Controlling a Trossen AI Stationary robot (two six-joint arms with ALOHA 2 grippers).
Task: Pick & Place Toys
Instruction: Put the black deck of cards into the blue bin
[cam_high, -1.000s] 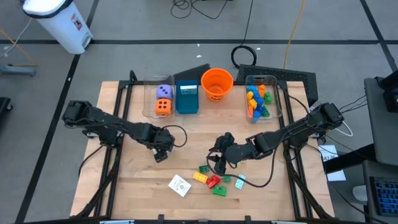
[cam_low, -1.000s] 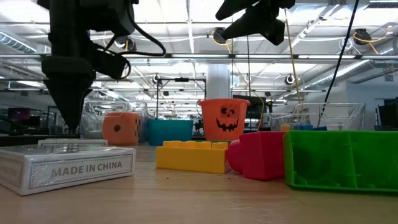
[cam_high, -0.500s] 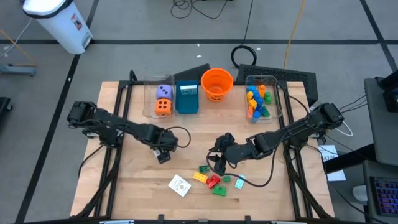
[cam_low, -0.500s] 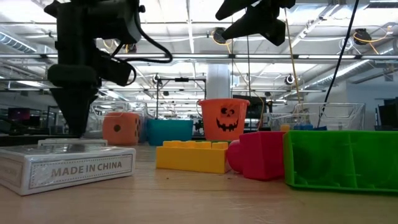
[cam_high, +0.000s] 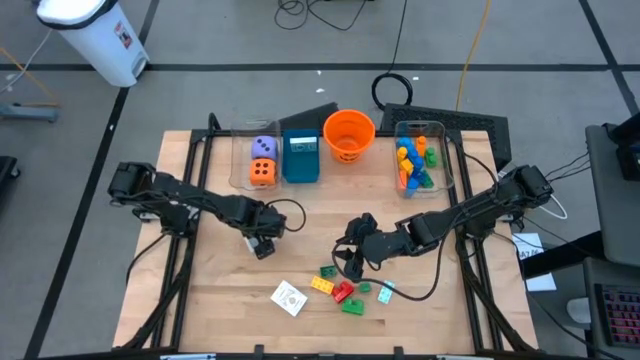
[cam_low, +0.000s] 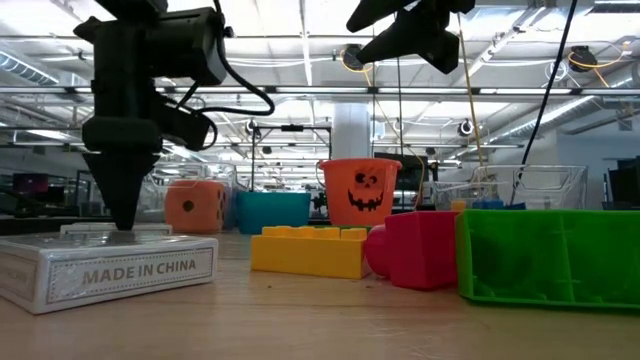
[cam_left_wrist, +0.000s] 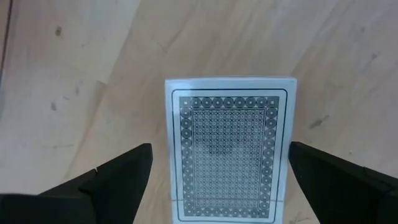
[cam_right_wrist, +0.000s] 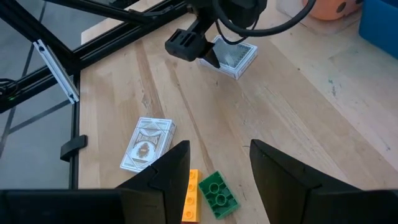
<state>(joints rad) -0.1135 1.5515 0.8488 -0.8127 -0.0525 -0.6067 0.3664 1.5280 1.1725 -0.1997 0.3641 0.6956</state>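
Over table centre-left, left gripper (cam_high: 262, 243) hangs with fingers spread wide either side of a card deck (cam_left_wrist: 231, 148) lying flat on the wood, nothing gripped. Right gripper (cam_high: 350, 262) hovers at roughly 4 o'clock of it, fingers part open, empty. At its 6 o'clock: loose bricks (cam_high: 343, 289); second card pack (cam_high: 289, 297) at 7 o'clock. Dice (cam_high: 263, 161) sit in a clear bin (cam_high: 240, 160) at table 11 o'clock.

White card deck (cam_left_wrist: 229, 149) (dotted grey back), yellow brick (cam_low: 308, 250), orange bucket (cam_low: 359, 192).
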